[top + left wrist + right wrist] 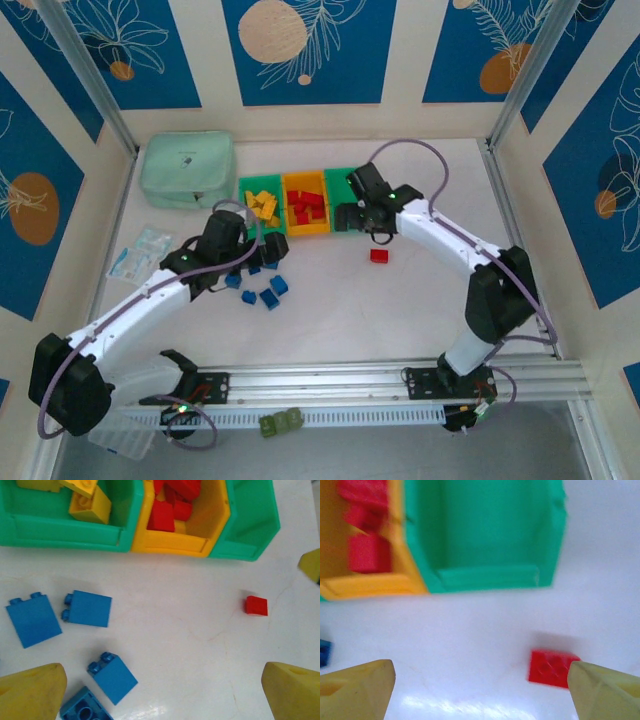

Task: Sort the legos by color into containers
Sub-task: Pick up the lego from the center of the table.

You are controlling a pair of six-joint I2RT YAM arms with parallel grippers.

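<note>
- Blunt yellow fingertips [31,692] of the left gripper [162,695] stand far apart over four smooth blue bricks [88,608] (studs showing along their edges), gripping nothing.
- The right gripper [480,690] is spread wide too. A loose red brick [551,667] lies on the table just beside one pad; whether they touch I cannot tell.
- Three glossy plastic bins [305,234] sit joined in a row, with yellow bricks [263,206] in the left green one and red bricks [306,205] in the orange-yellow middle.
- The tabletop [400,310] is white and faintly shiny. The walls are cream with blue leaf-print panels [305,45], and a soft mint pouch [187,170] lies at the back left.
</note>
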